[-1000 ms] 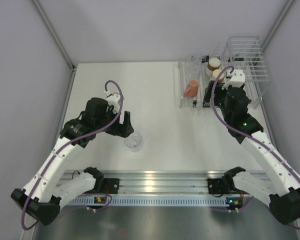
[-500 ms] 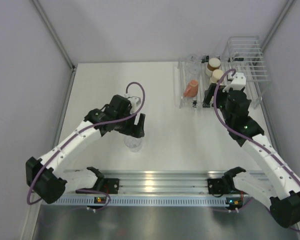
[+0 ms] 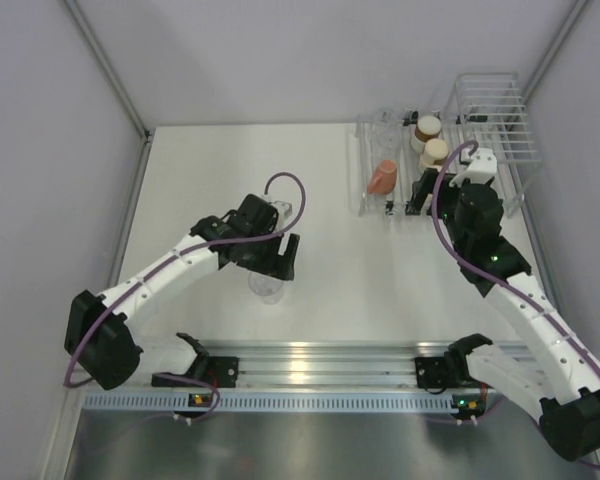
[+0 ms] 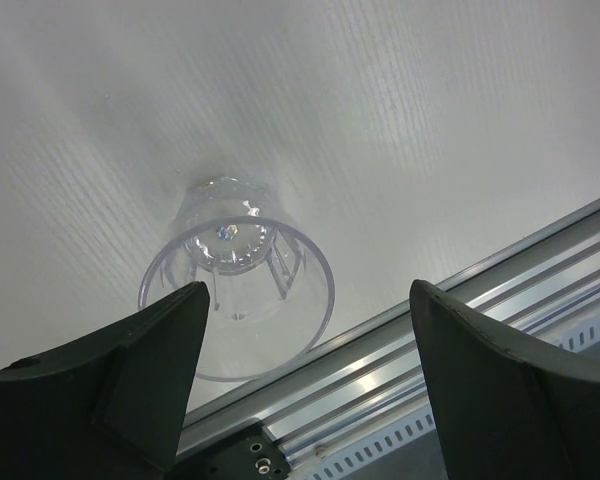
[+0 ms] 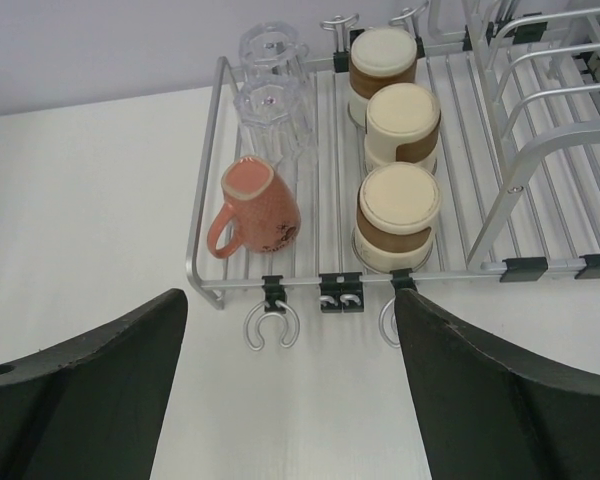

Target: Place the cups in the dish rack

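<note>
Both wide open: left claw (image 4: pixel 308 300) above clear cup (image 4: pixel 238 290), right claw (image 5: pixel 290 300) facing dish rack (image 5: pixel 203 180).

6 cups (image 5: pixel 397 195) in rack (image 5: pixel 330 180), 7th (image 4: pixel 238 290) (clear, upright) on tbl (image 4: pixel 380 120)

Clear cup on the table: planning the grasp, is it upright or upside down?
Upright: the clear cup stands on its narrow base, wide rim facing up.
</note>
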{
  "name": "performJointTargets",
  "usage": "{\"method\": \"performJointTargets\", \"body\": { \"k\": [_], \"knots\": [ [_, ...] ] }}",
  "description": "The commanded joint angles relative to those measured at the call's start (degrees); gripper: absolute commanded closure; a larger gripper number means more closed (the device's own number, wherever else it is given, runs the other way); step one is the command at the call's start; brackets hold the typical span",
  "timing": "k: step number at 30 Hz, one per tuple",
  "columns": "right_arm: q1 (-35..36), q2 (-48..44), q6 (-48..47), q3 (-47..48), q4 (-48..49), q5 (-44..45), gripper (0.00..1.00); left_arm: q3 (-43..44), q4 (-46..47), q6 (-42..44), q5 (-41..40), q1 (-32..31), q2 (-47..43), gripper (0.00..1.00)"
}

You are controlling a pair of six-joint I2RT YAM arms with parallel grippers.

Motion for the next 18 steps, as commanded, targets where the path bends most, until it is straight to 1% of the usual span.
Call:
{"method": "performJointTargets", "body": {
  "k": [1, 8, 11, 15, 16, 18],
  "knots": [
    [-0.9, -1.0, 0.9, 0.1, 3.0, -1.0, 0.15, -0.4, 2.8, -1.1, 1.1, -0.4, 1.9, 0.13],
    [-1.3, -1.8, 0.4, 0.1, 2.1, -0.8, 0.15, 0.7, 3.0, -1.1, 2.3, -1.4, 6.2, 0.14],
    [-1.7, -2.5, 0.1, -0.1, 2.0, -0.6, 0.14, 0.6, 3.2, -1.2, 2.6, -1.9, 7.7, 0.16],
    [-2.3, -3.5, -0.1, -0.5, 1.6, -0.7, 0.14, 0.7, 3.5, -1.4, 2.5, -2.0, 9.7, 0.36],
    [-2.3, -3.5, -0.2, -0.5, 1.5, -0.7, 0.14, 0.7, 3.5, -1.5, 2.3, -2.0, 10.0, 0.45],
    [-2.5, -4.0, -0.3, -0.7, 1.3, -0.6, 0.14, 0.8, 3.5, -1.3, 2.9, -2.0, 11.0, 0.56]
  ]
}}
